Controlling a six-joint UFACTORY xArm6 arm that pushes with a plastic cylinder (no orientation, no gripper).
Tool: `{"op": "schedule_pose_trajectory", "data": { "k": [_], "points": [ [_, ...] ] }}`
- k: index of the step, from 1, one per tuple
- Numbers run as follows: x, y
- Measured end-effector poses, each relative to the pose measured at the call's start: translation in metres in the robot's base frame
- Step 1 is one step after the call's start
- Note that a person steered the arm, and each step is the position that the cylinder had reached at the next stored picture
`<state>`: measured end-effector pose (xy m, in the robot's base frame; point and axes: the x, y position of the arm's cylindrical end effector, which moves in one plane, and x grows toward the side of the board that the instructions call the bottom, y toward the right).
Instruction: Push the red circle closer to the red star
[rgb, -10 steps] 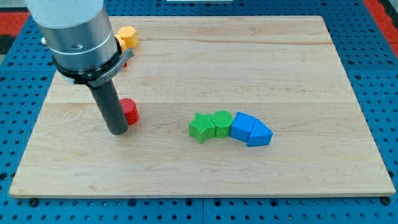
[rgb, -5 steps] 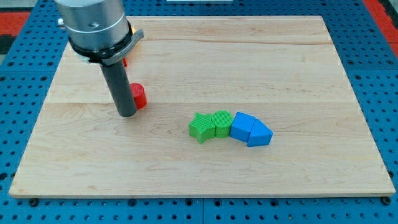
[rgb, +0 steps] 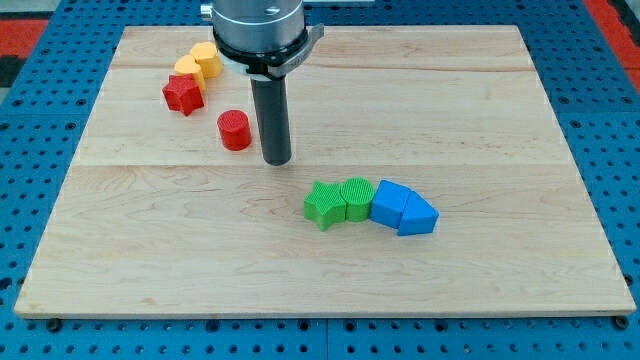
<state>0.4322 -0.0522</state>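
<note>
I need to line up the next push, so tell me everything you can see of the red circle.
The red circle is a short, upright cylinder in solid red, with a flat round top and a matte, plastic-like look. It stands on the wooden board in the view's upper left part, touching nothing. The red star lies up and to its left, with a gap between them. My tip sits just to its right, apart from it.

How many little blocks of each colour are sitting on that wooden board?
Red: 2, the red star and the red circle
Yellow: 2, yellow blocks and
Green: 2, the green star and a ridged green block
Blue: 2, blue blocks and
Total: 8
</note>
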Motion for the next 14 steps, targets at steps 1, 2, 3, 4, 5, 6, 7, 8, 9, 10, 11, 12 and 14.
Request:
{"op": "schedule_pose_trajectory", "data": {
  "k": [1,2,3,4,5,6,7,8,9,10,11,12,14],
  "points": [
    [-0.012,-0.024],
    [-0.032,-0.046],
    [-0.039,-0.05],
    [-0.054,-0.018],
    [-0.084,-0.008],
    [-0.089,-0.023],
    [-0.084,-0.042],
    [-0.078,-0.05],
    [-0.066,-0.064],
    [-0.062,-0.071],
    [-0.06,-0.062],
    [-0.044,-0.038],
    [-0.018,-0.034]
  ]
}}
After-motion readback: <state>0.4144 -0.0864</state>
